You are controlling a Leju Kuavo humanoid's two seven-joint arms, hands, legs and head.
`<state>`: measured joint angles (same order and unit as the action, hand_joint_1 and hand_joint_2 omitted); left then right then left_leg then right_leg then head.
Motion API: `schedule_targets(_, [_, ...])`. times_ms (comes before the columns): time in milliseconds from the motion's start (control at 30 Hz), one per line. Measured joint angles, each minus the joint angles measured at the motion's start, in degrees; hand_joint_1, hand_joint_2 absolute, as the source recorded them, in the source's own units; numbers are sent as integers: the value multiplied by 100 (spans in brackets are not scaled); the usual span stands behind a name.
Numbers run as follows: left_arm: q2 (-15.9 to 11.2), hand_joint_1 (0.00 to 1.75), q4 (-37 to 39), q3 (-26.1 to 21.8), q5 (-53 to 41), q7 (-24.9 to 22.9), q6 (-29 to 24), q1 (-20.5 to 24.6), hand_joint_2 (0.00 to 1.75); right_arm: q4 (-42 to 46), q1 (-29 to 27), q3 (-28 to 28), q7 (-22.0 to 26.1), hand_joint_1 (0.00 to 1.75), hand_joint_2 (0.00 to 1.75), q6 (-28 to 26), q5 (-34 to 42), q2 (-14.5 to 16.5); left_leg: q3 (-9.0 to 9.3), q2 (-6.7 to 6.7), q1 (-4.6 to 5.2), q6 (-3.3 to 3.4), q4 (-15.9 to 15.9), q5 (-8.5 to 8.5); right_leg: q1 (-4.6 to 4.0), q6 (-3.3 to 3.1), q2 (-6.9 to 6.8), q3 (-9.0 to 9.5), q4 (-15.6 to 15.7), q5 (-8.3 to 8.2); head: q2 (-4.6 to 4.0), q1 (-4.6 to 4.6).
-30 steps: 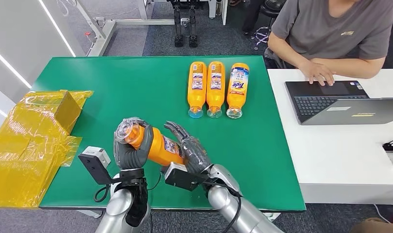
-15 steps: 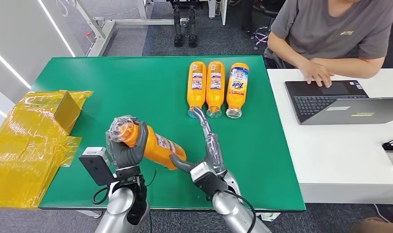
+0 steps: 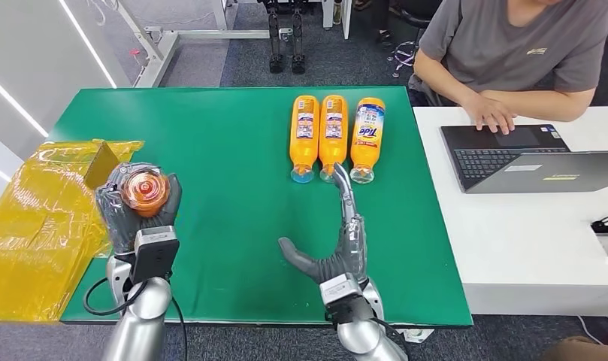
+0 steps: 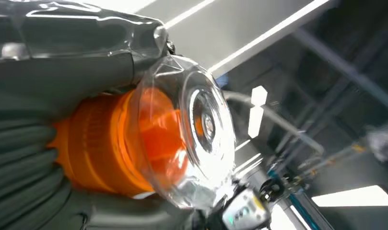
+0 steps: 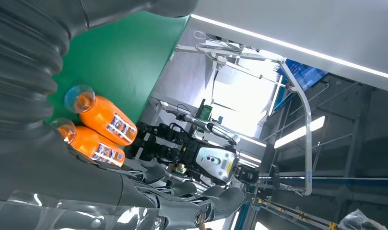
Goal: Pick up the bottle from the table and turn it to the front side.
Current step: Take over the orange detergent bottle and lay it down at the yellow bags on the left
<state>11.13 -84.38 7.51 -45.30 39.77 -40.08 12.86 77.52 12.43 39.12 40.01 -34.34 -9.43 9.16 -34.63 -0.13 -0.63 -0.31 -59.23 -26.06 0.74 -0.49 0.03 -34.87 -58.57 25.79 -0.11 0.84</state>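
Left fingers: the left hand (image 3: 139, 207) wraps its fingers (image 4: 24, 148) around the bottle (image 3: 144, 189), gripping it below the clear cap (image 4: 201, 129)
Bottle: held off the table at its near-left corner, long axis pointing up toward the head camera, so the cap faces the lens and the body hides behind the hand; which way its label faces cannot be told
Right fingers: the right hand (image 3: 338, 233) is spread and holds nothing, fingers stretched toward the far side, thumb out to the left
Key relation: the bottle lies well to the left of the right hand, with bare green between them; the left hand alone has it, so any turn to the front looks likely to come from the left wrist, unless the right hand reaches back across
Table: green top (image 3: 233, 135), three more orange bottles (image 3: 333, 135) lying side by side at the far right, caps toward the robot, just beyond the right fingertips
Left edge: crumpled yellow wrap (image 3: 37, 218) just beside the left hand
Room: a seated person (image 3: 511, 53) at a laptop (image 3: 511, 154) on a white desk to the right
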Motion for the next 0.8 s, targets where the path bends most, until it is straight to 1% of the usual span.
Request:
schedule_targets(67, [-66,175,-15,-315,-794,-19,1,146,175,22,1,20,1,0,175,4,30,-10,1,1,0,0,0,1,0,-2,0,0,0,-2,0,1])
schedule_targets(133, [-206,175,49,-594,-1392,-151,2,323,175,38,2,31,1,0,175,23,58,-21,3,6,-1,-1,0,2,0,-6,4,0,-1,-4,0,1])
schedule_targets(200, [-419,175,211,-751,-1892,-442,2,495,175,48,6,33,1,0,175,49,81,-34,4,7,-2,-4,0,4,0,-7,5,-2,-2,-5,0,1])
schedule_targets(267, [-676,175,506,-750,-2232,-856,15,683,175,51,16,33,1,0,175,72,99,-42,4,5,-2,-8,0,7,-1,-8,4,-4,-3,-5,0,1])
schedule_targets(333, [-939,175,922,-610,-2443,-1311,109,905,175,51,25,32,1,0,175,128,105,-44,4,5,-2,-12,0,9,-1,-8,5,-6,-4,-6,0,1])
schedule_targets(400, [-1201,175,1417,-340,-2630,-1679,248,1142,175,55,29,30,1,0,175,206,97,-43,3,6,-2,-13,0,10,-1,-10,7,-7,-4,-7,0,1])
schedule_targets(467, [-1421,175,1923,-17,-2783,-1911,319,1354,175,61,30,29,2,0,175,257,71,-42,3,6,-2,-13,0,10,-1,-10,7,-6,-4,-8,0,1])
schedule_targets(567, [-1625,175,2610,386,-2995,-2135,437,1615,175,88,22,27,2,0,175,324,9,-43,1,8,-1,-13,0,10,-1,-10,9,-6,-4,-9,0,-1])
schedule_targets(700, [-1833,175,3369,789,-3142,-2199,580,1849,175,153,-8,13,3,0,175,387,-69,-43,0,17,0,-13,0,9,0,-10,20,-10,-2,-9,0,-1])
schedule_targets(733, [-1876,175,3520,864,-3132,-2133,639,1902,175,159,-15,8,3,0,175,403,-78,-43,-1,17,0,-13,0,9,0,-10,20,-11,-2,-9,0,-1])
schedule_targets(800, [-1976,175,3845,1015,-3064,-1820,854,2036,175,165,-21,-10,3,0,175,448,-103,-43,-2,16,-1,-13,0,9,0,-10,19,-12,-2,-9,0,-1])
